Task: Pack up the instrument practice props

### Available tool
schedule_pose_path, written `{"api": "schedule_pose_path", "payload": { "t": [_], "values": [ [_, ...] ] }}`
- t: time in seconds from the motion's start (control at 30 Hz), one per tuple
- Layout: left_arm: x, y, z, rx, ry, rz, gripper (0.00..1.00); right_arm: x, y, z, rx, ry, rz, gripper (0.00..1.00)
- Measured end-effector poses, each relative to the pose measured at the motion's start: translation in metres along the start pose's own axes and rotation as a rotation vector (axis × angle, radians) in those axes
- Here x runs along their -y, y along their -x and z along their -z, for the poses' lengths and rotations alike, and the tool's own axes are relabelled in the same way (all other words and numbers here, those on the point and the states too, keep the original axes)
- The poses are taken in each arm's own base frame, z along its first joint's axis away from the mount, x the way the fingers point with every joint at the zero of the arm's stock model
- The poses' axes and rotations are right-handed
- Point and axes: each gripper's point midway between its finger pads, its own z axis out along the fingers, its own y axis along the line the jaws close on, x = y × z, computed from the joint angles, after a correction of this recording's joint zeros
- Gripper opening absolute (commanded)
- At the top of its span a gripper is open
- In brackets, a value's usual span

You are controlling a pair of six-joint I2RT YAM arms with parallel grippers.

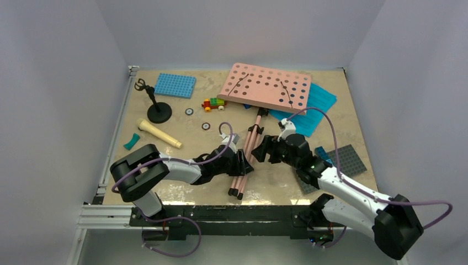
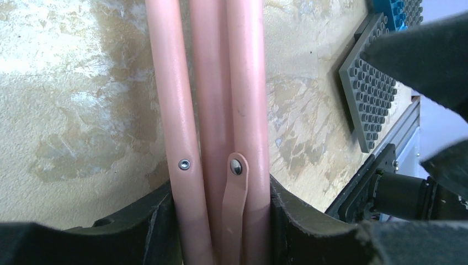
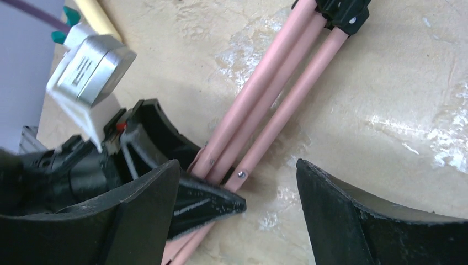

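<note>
**Bundling the tripod legs**

Left gripper (image 1: 244,165) clamps the three legs (image 2: 212,83) of the pink music stand (image 1: 267,85), lying flat mid-table. Squeeze squarely so none slips out; right gripper (image 1: 260,148), jaws spread just beside, should close higher up before lifting.

Blue studded plate (image 1: 175,85): flat at the far left of the table (image 1: 182,132), alone.
Grey studded plate (image 1: 346,160): flat near the right edge, partly hidden.
Toy brick car (image 1: 213,104): red, green and yellow, mid-table toward the far side.
Small round discs: one (image 1: 189,111) left of the car, another (image 1: 206,126) just nearer.
Teal curved piece (image 1: 131,142): by the left edge.
Table: mottled tan, worn pale in patches.
</note>
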Motion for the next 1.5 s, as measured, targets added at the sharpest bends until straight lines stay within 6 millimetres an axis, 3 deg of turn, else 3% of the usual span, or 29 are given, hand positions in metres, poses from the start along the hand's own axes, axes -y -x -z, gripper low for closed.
{"api": "schedule_pose_path", "payload": {
  "t": [0.2, 0.4, 0.6, 0.9, 1.0, 1.13, 1.3, 1.4, 1.5],
  "values": [
    [0.001, -0.001, 0.001, -0.014, -0.008, 0.033, 0.44, 0.002, -0.005, 0.030, 0.031, 0.024, 0.024, 0.81],
    [0.000, -0.002, 0.004, -0.007, -0.015, 0.024, 0.65, 0.004, -0.007, 0.047, 0.048, 0.034, 0.029, 0.81],
    [-0.003, 0.002, 0.024, 0.017, -0.002, -0.029, 0.99, 0.006, -0.010, 0.053, 0.041, 0.028, 0.036, 0.82],
    [0.009, 0.028, 0.068, 0.093, -0.002, -0.104, 1.00, 0.008, -0.014, 0.058, 0.031, 0.021, 0.041, 0.82],
    [0.011, 0.043, 0.092, 0.153, 0.012, -0.128, 1.00, 0.008, -0.012, 0.062, 0.041, 0.027, 0.056, 0.81],
    [0.009, 0.073, 0.141, 0.291, 0.057, -0.127, 1.00, 0.009, -0.010, 0.066, 0.055, 0.028, 0.088, 0.81],
    [-0.011, 0.094, 0.184, 0.397, 0.187, -0.058, 1.00, 0.010, -0.007, 0.072, 0.080, 0.030, 0.126, 0.81],
    [-0.029, 0.093, 0.201, 0.418, 0.258, -0.005, 1.00, 0.007, -0.002, 0.076, 0.108, 0.045, 0.134, 0.82],
    [-0.045, 0.085, 0.215, 0.419, 0.302, 0.041, 1.00, 0.003, 0.002, 0.080, 0.138, 0.067, 0.134, 0.89]
  ]
}}
